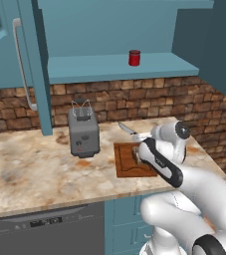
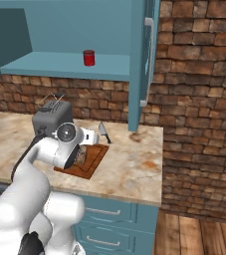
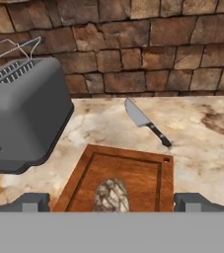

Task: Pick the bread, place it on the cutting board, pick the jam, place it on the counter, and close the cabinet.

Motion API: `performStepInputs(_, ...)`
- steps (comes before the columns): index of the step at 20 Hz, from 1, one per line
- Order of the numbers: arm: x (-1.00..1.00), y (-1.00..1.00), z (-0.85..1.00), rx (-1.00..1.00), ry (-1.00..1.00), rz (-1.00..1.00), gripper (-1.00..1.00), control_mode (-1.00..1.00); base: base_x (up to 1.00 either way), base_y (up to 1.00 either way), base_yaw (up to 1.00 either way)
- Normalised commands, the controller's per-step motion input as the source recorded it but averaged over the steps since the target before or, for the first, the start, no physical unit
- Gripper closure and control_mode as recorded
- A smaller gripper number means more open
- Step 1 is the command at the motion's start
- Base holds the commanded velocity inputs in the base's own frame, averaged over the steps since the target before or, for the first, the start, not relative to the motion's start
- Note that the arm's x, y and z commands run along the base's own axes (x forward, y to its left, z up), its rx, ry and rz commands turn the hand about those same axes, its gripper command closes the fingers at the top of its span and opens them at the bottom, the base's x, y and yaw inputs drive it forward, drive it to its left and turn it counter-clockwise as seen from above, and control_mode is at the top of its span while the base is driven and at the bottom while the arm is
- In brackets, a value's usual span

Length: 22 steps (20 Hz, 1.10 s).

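Bread (image 3: 111,195) sits on the cutting board (image 3: 148,170); the hand (image 3: 111,201) is released right over it; lifting carelessly could knock it off; jam (image 1: 134,58) waits on the cabinet shelf (image 1: 84,67).

One jar (image 1: 134,58), one loaf (image 3: 112,195) (speckled)

A brick wall (image 1: 134,102) of brown and rust blocks runs behind the worktop and turns the corner at its right end. A grey toaster (image 1: 83,132) stands near that wall, and a knife (image 3: 145,121) lies flat to the right of the toaster. Below the toaster sits a dark dishwasher front (image 1: 45,231). Right of the teal drawers (image 2: 109,219), a wooden plank floor (image 2: 199,239) shows.
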Motion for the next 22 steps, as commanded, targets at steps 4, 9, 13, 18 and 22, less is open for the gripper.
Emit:
performStepInputs(4,-0.21,0.00,0.10,0.00,-0.04,0.00,-1.00,-1.00,0.00,0.00,0.00)
performStepInputs(9,-0.16,0.00,0.12,0.00,-0.01,0.00,-1.00,-1.00,0.00,0.00,0.00)
performStepInputs(13,-0.15,0.00,0.12,0.00,0.00,0.00,-1.00,-1.00,0.00,0.00,0.00)
performStepInputs(18,-0.09,0.00,0.11,-0.01,0.00,0.00,-1.00,-1.00,0.00,0.00,0.00)
performStepInputs(22,-0.11,0.00,0.11,-0.02,0.00,0.00,-1.00,-1.00,0.00,0.00,0.00)
